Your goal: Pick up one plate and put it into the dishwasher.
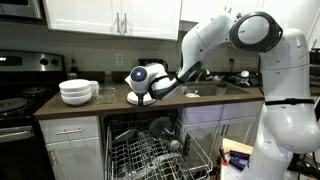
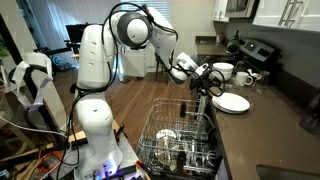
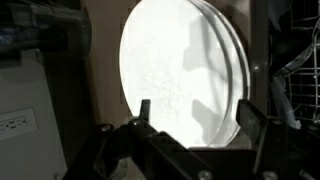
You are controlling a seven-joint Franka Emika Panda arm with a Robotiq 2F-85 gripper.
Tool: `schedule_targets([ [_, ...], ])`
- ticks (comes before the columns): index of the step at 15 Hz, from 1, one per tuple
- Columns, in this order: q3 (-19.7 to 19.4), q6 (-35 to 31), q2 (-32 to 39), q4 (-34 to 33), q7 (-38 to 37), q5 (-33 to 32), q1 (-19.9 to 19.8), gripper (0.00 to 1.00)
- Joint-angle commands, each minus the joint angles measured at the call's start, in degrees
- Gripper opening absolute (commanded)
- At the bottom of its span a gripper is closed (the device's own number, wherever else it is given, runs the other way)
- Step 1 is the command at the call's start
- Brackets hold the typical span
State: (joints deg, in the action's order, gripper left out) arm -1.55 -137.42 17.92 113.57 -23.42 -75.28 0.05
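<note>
In the wrist view the white dinner plate (image 3: 175, 70) lies at twelve o'clock from the gripper (image 3: 197, 112), whose jaws are spread and apparently not yet clamping it.

No words, brands, numbers or signs can be read in any view. The stove (image 1: 20, 62) panel in an exterior view is too small and blurred to read. In the wrist view, the plate (image 3: 180, 75) shows only a faint mottling, not letters.
</note>
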Motion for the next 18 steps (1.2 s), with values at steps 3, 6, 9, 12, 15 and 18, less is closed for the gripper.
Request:
schedule_targets([
  [3, 0.0, -2.1, 0.6, -0.5, 2.1, 2.0, -0.8, 0.55],
  [6, 0.0, -2.3, 0.8, -0.5, 2.1, 2.1, -0.8, 0.35],
  [9, -0.1, -2.4, 0.9, -0.5, 2.3, 2.2, -0.9, 0.31],
  [12, -0.1, -2.6, 1.0, -0.5, 2.4, 2.4, -1.0, 0.38],
  [15, -0.1, -2.6, 0.9, -0.4, 2.6, 2.7, -1.0, 0.66],
  [18, -0.4, -2.5, 0.8, -0.8, 2.6, 2.5, -1.0, 0.75],
])
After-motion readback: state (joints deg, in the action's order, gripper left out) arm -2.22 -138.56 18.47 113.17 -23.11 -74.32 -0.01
